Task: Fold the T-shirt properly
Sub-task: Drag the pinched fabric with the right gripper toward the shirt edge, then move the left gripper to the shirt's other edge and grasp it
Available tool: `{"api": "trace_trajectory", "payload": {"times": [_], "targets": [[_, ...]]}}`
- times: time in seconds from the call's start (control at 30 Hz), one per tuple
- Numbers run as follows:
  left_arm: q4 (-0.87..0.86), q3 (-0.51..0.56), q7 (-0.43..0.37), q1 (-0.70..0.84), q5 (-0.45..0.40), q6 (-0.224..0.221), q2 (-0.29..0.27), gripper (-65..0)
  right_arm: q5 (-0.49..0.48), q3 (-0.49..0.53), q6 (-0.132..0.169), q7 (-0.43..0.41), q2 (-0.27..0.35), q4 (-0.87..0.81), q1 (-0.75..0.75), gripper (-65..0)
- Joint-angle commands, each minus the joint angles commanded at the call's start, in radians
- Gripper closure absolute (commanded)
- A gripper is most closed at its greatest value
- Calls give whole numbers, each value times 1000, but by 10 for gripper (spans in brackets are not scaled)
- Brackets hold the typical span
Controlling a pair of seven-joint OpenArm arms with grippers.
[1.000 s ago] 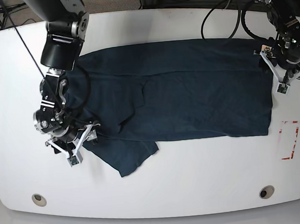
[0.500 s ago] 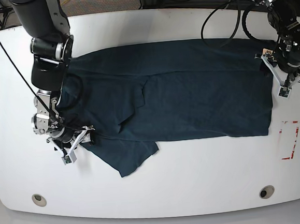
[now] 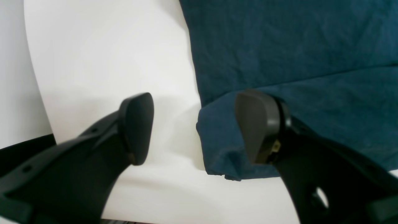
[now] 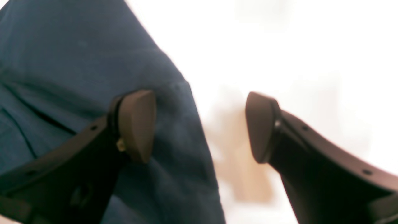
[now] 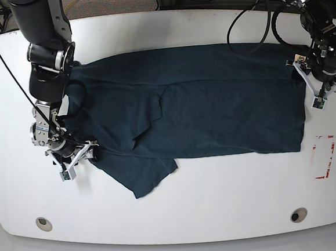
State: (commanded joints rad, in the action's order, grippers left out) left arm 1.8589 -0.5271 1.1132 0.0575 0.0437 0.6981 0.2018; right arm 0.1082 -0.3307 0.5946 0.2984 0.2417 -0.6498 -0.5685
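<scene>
Navy T-shirt [image 5: 201, 99] spread flat across the white bench [image 5: 220, 197].

Left gripper [image 3: 196, 127] and right gripper [image 4: 199, 127] both have fingers spread, each straddling an opposite shirt edge with one finger over cloth, gripping nothing.
</scene>
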Motion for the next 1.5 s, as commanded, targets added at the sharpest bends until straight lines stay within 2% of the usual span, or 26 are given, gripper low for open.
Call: {"api": "trace_trajectory", "payload": {"times": [0.37, 0.43, 0.5, 0.53, 0.57, 0.67, 0.7, 0.8, 0.9, 0.97, 1.13, 1.5], "targets": [[0, -5, -3, -38, -5, 0, 5, -421, 2, 0, -8, 0, -54, 0, 6, -406], [-3, -8, -3, -52, -6, 0, 6, -421, 2, 2, -8, 0, -58, 0, 6, -358], [-14, -12, -5, -66, -6, 0, 18, -422, 2, 2, -8, 0, -58, 0, 8, -262], [-18, -15, -5, -69, -6, 0, 21, -422, 2, 2, -8, 0, -60, 0, 8, -238], [-35, -25, -8, -87, -6, 0, 28, -424, 2, 2, -8, 0, -61, 0, 8, -162], [-95, -46, -29, -144, -6, 0, 32, -426, 2, 3, -8, 2, -63, 2, 8, -41], [-120, -52, -41, -164, -6, -19, 38, -428, 2, 3, -8, 2, -63, 2, 8, -25], [-213, -54, -84, -218, -6, -114, 57, -429, 2, 3, -8, 2, -63, 2, 8, -21], [-318, -52, -132, -270, -6, -179, 83, -431, 2, 3, -8, 2, -63, 2, 9, -19], [-405, -52, -167, -310, -5, -202, 94, -450, 2, 3, -6, 3, -63, 2, 9, -19], [-638, -54, -245, -414, -5, -206, 118, -532, 2, 3, -6, 20, -63, 2, 9, -19], [-984, -52, -419, -559, -2, -206, 120, -540, 2, 3, -5, 23, -63, 0, 9, -17]]}}
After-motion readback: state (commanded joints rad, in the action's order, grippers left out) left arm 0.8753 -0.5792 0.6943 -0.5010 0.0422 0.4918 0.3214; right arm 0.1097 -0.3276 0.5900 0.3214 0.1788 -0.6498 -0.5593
